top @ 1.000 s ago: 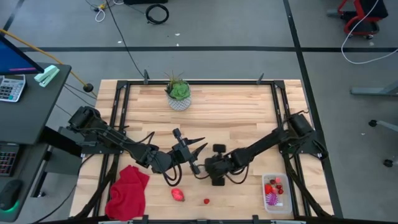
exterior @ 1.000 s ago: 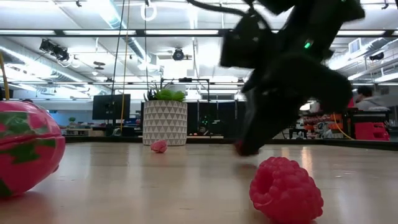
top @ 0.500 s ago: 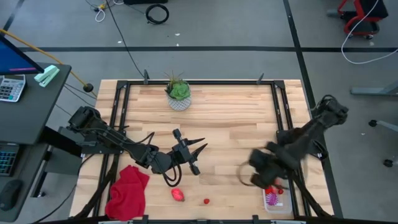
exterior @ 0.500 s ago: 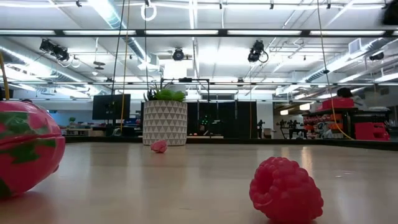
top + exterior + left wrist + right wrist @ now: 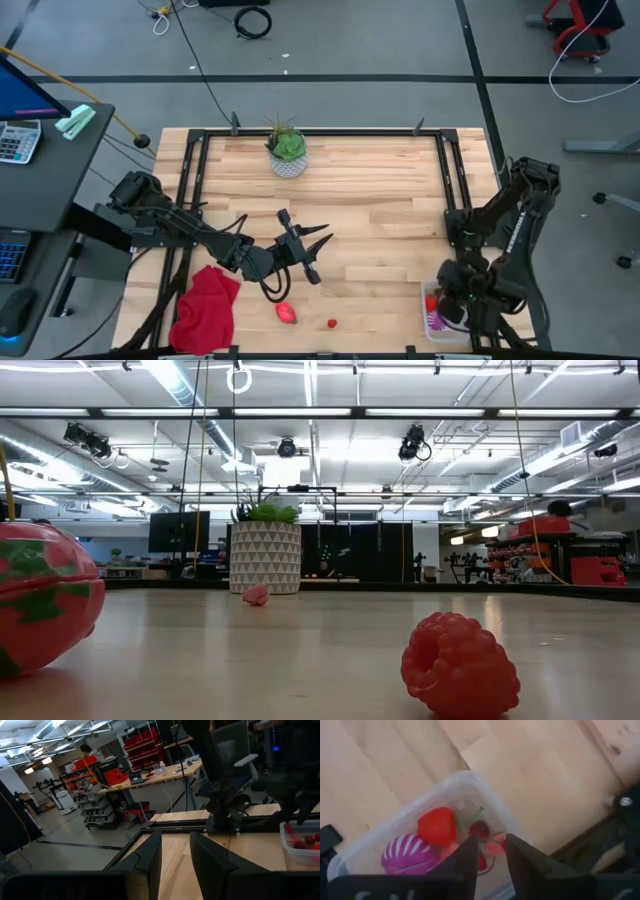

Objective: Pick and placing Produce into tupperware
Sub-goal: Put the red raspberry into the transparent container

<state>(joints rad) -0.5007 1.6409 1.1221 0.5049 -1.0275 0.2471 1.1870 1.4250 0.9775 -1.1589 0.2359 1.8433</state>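
The clear tupperware point(image 5: 437, 322) sits at the table's near right corner. In the right wrist view the tub point(image 5: 470, 782) holds a red piece point(image 5: 436, 826), the purple ribbed ball point(image 5: 405, 854) and a dark berry point(image 5: 479, 829). My right gripper point(image 5: 492, 851) hangs over the tub, part open above a small pink-red berry. The red-pink oval piece point(image 5: 287, 313) and a tiny red berry point(image 5: 331, 323) lie on the wood near the front edge. They loom large in the low view as the oval point(image 5: 40, 605) and a raspberry point(image 5: 460, 665). My left gripper point(image 5: 308, 240) hovers open at mid-table. My right gripper is empty above a small pink-red berry point(image 5: 493, 844), its two fingertips pointing down from above. The berry lies in the tub, below the fingers. The fingers hide most of it.
A red cloth point(image 5: 205, 308) lies at the near left. A green plant in a white patterned pot point(image 5: 288, 152) stands at the far middle, with a small pink berry point(image 5: 256, 595) in front of it. Black frame rails point(image 5: 455, 200) run along the table's sides.
My right arm has swung fast from the middle of the table toward the near right corner and now stands over the tub, gone from the low view. The produce on the table has not moved.
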